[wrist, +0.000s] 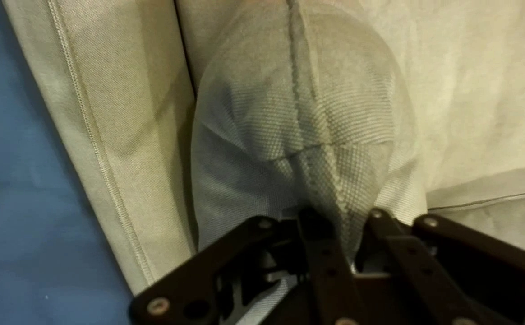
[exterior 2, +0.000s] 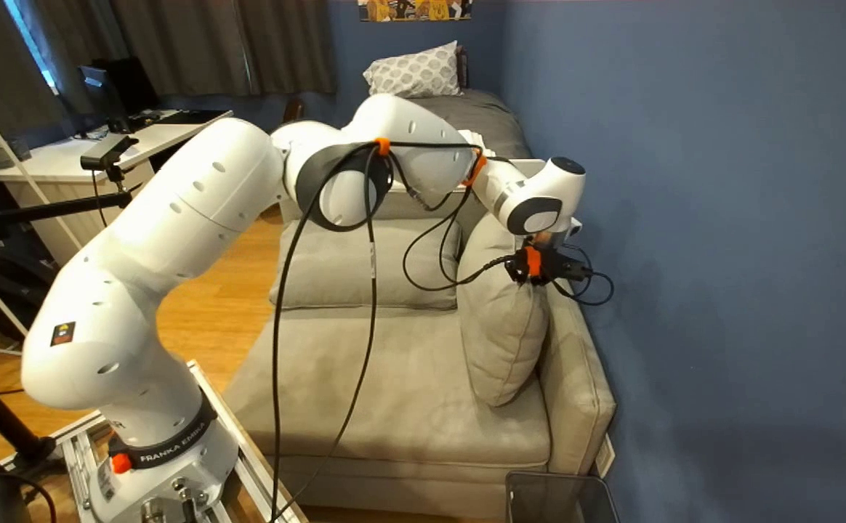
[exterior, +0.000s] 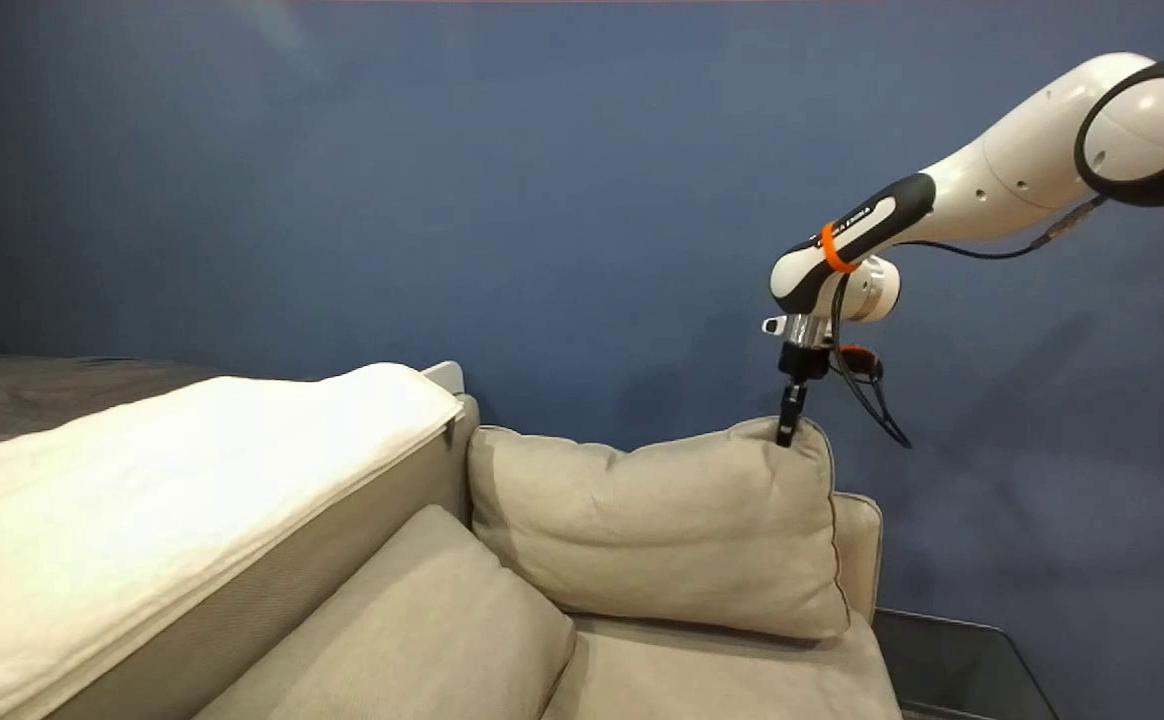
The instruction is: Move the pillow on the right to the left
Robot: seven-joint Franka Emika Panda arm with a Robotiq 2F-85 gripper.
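The pillow (exterior: 652, 525) is a plump beige cushion that stands on the sofa seat and leans against the low sofa side by the blue wall. It also shows in an exterior view (exterior 2: 499, 327) and fills the middle of the wrist view (wrist: 298, 104). My gripper (exterior: 787, 438) points down at the pillow's upper corner, the right one in that exterior view. In the wrist view my gripper (wrist: 341, 225) has its fingers on both sides of the seamed corner, with fabric pinched between them. The fingertips are hidden by cloth and the arm in an exterior view.
A flatter beige cushion (exterior: 432, 620) leans at the sofa's other side, beside a sofa arm topped by a long cream slab (exterior: 212, 460). The beige sofa side (exterior 2: 579, 385) runs along the blue wall (exterior 2: 721, 254). A dark bin (exterior 2: 557, 501) stands at the sofa's end.
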